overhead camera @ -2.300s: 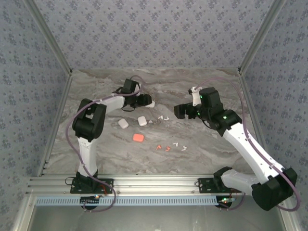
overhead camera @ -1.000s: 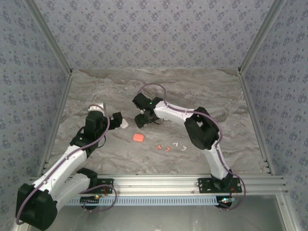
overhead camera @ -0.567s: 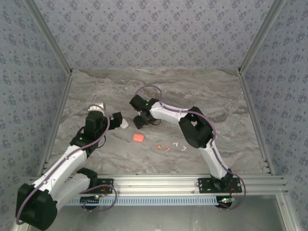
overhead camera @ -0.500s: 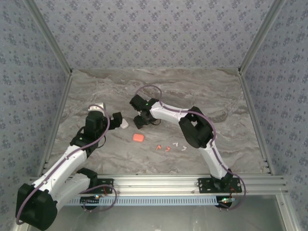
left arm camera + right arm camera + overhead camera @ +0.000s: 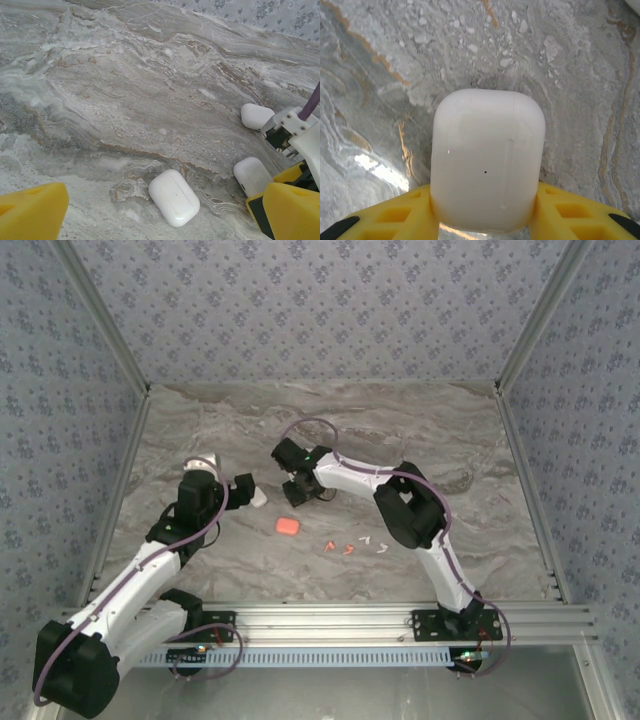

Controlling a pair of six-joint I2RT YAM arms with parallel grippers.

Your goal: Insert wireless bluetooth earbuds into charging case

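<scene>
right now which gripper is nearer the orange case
Right. The right gripper sits just beyond the orange case, straddling a white case; the left gripper is farther off, to its left and beyond.

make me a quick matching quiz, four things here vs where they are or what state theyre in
Things:
1 white charging case in the right wrist view
2 orange-red charging case
3 orange-red earbuds
4 left pincer

Place or state:
a wide open
b loose beside the white earbuds
c held in the right pincer
d lying alone on the table, untouched

Pairs: 1-c, 2-d, 3-b, 4-a
</scene>
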